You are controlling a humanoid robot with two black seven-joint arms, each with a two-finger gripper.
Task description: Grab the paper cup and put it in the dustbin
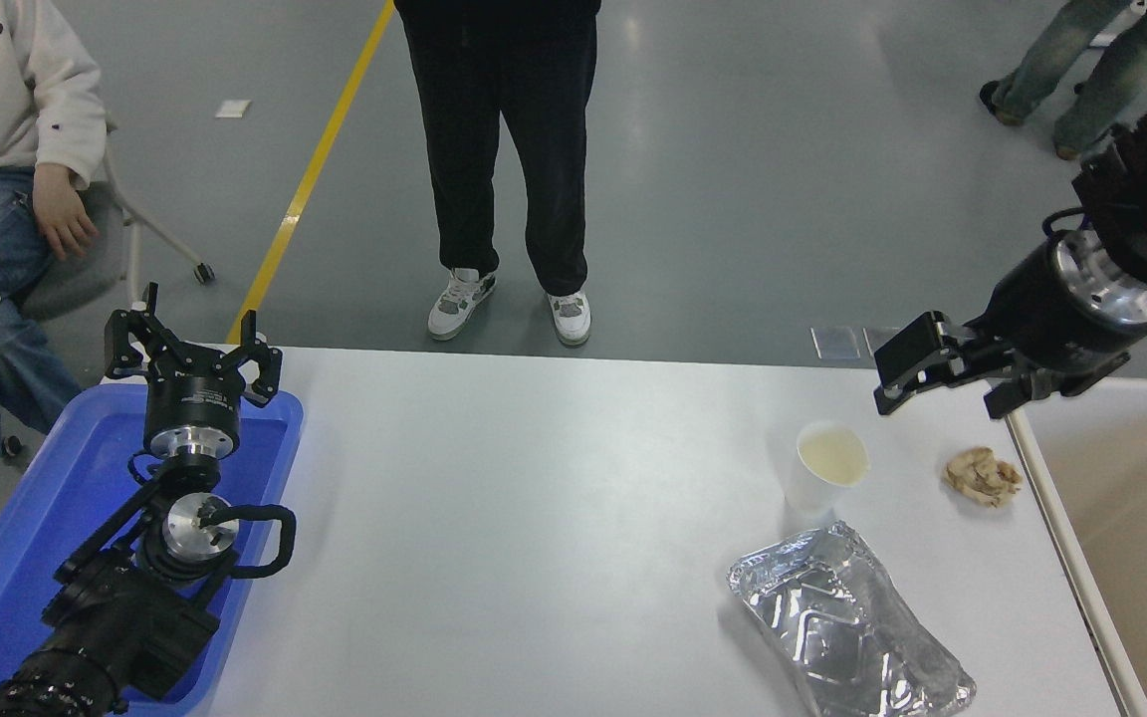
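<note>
Hovering empty with fingers spread, my right claw (pixel 942 383) hangs up and right of the small white tapered paper cup (pixel 824 468), which stands upright on the white desk (pixel 534 518), nearer me than my parked left claw (pixel 193 351).

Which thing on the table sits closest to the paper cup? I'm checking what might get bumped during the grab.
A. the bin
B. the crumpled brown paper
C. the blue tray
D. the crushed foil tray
D. The foil tray lies just in front of the paper cup, its far edge almost at the cup's base; the crumpled brown paper lies farther off to the cup's right.
</note>
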